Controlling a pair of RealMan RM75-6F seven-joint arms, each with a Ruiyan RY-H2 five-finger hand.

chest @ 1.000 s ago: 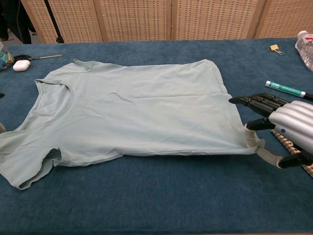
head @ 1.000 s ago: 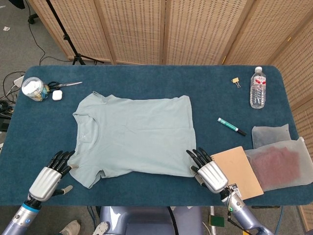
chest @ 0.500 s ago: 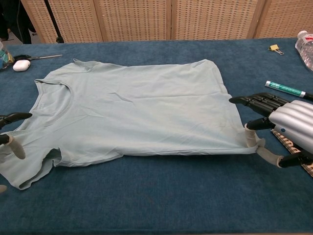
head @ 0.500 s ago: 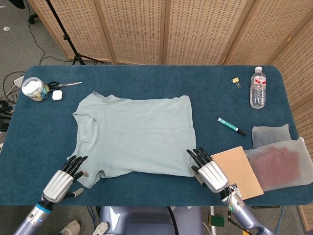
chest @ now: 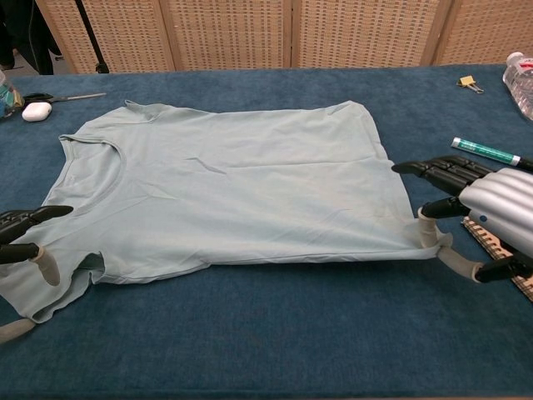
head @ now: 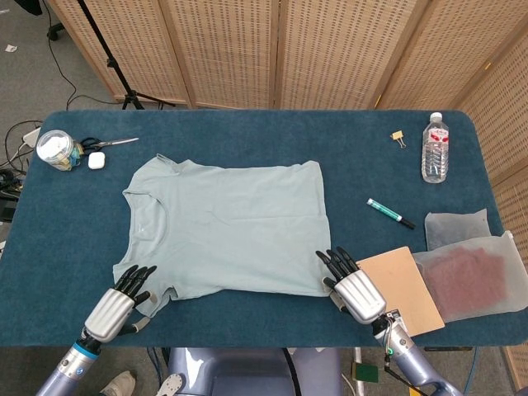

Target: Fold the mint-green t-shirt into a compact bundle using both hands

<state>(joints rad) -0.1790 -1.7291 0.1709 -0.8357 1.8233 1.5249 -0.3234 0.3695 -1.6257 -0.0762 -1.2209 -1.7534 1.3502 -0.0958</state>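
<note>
The mint-green t-shirt (head: 231,227) (chest: 233,187) lies flat on the blue table, collar to the left and hem to the right. My left hand (head: 115,307) (chest: 21,246) hovers at the near sleeve, its fingers spread over the sleeve's edge and holding nothing. At the shirt's near right hem corner sits my right hand (head: 353,289) (chest: 479,217), thumb and index finger closed on the cloth. Its thumb touches the hem corner in the chest view. Only my right hand has cloth held in it.
A brown board (head: 404,289), a plastic bag (head: 470,280) and a pouch (head: 455,227) lie right of my right hand. A green marker (head: 389,213), a water bottle (head: 435,148) and a binder clip (head: 398,138) are further back. A jar (head: 56,148), scissors (head: 111,143) and a white case (head: 96,161) sit far left.
My left hand has moved right and down along the near edge, from beside the shirt to over the near sleeve. The right hand has stayed at the hem corner.
</note>
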